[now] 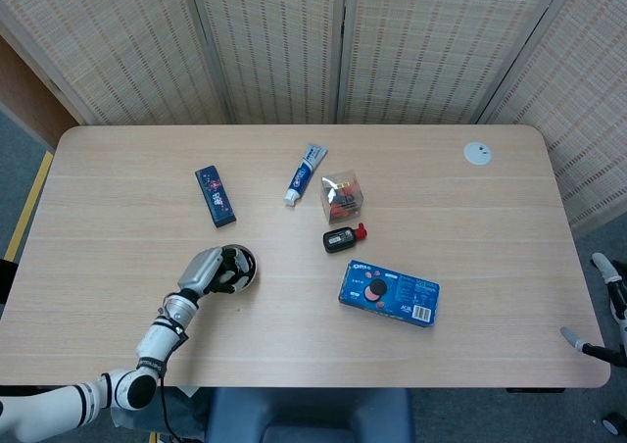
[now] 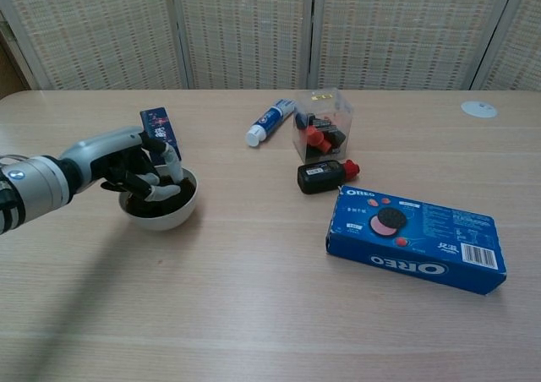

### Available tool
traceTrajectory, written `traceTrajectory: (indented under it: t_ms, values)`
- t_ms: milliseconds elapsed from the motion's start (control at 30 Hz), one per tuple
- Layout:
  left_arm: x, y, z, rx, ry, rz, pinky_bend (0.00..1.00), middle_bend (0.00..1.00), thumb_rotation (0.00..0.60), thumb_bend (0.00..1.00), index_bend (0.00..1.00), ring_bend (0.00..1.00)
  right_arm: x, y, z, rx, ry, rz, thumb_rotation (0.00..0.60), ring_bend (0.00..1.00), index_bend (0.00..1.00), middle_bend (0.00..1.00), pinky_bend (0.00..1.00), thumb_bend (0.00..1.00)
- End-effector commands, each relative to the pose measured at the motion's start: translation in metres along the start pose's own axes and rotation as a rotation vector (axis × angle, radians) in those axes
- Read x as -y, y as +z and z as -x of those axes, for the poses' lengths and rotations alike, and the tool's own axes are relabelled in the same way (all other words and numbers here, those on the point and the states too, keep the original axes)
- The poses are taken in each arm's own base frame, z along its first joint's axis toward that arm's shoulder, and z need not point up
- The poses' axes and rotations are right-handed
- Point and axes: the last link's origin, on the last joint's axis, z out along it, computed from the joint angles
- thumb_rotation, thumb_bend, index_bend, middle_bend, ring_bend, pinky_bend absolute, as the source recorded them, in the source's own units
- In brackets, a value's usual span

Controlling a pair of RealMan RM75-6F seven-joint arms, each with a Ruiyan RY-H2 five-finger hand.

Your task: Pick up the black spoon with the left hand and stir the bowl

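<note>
- The left hand point(image 2: 127, 169) curls over the bowl point(image 2: 162, 210), fingers bunched as if pinching the spoon, which they hide.
- The right hand is at the table's right edge.
- The bowl stands near the table point(image 1: 294, 335)'s front left edge, well apart from the cookie box point(image 2: 416, 239).
- The bowl is round and white, dark inside.

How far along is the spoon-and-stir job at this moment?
Pickup looks done: no black spoon lies loose on the table. In hand: the left hand is curled over the white bowl, fingers down inside its rim, apparently stirring, though the spoon itself cannot be made out. Left: finishing the stir. The right hand idles at the table's edge.
</note>
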Motion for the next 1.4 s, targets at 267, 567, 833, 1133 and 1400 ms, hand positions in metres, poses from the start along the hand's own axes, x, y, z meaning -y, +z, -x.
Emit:
traceTrajectory:
  t_ms: [267,567,833,1133,1400]
  values:
    - [-0.008,0.021,0.000,-0.015,0.018,-0.016,1.00,1.00,0.600,0.39,0.62,1.00,-0.004,-0.003,-0.001,-0.004,0.003,0.014,0.600,0.08,0.00,0.15,0.21,0.01]
    - [0.006,0.011,-0.013,-0.038,0.037,-0.048,1.00,1.00,0.600,0.39,0.62,1.00,-0.003,-0.002,0.000,0.000,0.004,0.006,0.600,0.08,0.00,0.15,0.21,0.01]
    - [-0.001,-0.005,-0.006,0.016,0.047,-0.016,1.00,1.00,0.600,0.39,0.62,1.00,-0.002,-0.002,0.001,0.001,0.007,-0.001,0.600,0.08,0.00,0.15,0.21,0.01]
    - [-0.018,0.007,0.005,0.035,0.066,0.022,1.00,1.00,0.600,0.39,0.62,1.00,-0.006,-0.007,0.000,-0.002,0.008,0.018,0.600,0.08,0.00,0.15,0.21,0.01]
    - [-0.017,0.027,-0.001,0.003,0.075,-0.014,1.00,1.00,0.600,0.39,0.62,1.00,-0.006,-0.007,0.000,-0.002,0.007,0.017,0.600,0.08,0.00,0.15,0.21,0.01]
